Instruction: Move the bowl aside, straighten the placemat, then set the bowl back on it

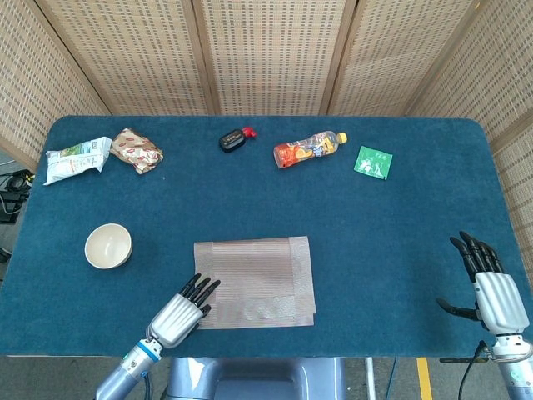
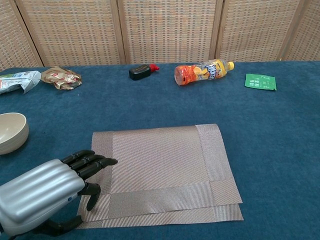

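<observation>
Table [image 1: 400, 225], blue cloth. Placemat [image 1: 254, 282] lies folded double, its near-left corner under the left hand's fingertips [image 2: 102, 162]; lower layer sticks out along near edge, so not straight yet. Left hand [image 1: 179, 310] is spread, holds nothing. Right hand [image 1: 491, 287] far to the right near the table edge, fingers extended and apart, empty. Bowl [image 1: 108, 246] is beyond and left of the left hand, off the mat, upright, nothing in it.

Risk: dragging from one corner only may skew or bunch the layers. Reaching for the bowl could nudge the mat again.

Bottle [image 1: 310, 149] lies on its side far beyond, contents unclear.
</observation>
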